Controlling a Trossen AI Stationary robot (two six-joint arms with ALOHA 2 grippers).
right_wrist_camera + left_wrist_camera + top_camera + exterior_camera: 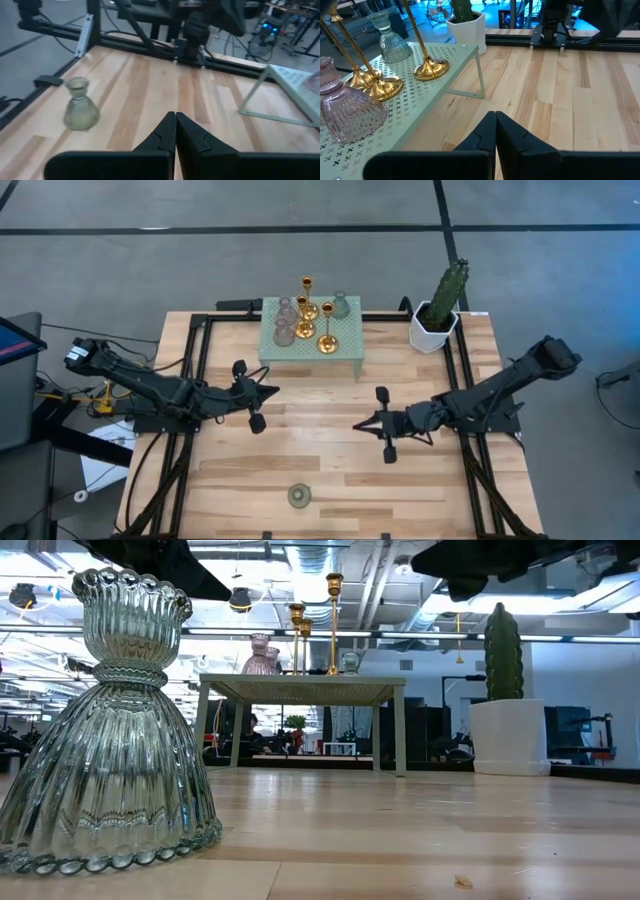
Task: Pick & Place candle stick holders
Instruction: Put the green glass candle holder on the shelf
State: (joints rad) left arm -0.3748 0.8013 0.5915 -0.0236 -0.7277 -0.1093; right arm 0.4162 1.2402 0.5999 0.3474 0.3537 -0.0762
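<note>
Glass, ribbed and sage green, one bell-shaped candle holder stands alone near the table's front edge; likely heavy, slippery, breakable, best gripped at its narrow neck. Left gripper and right gripper hover, fingers closed, empty.

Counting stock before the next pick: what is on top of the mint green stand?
On the mint green stand: three gold candle holders, two pink glass holders and one green glass holder. From above, nothing else shows there; under the top stays hidden.
</note>
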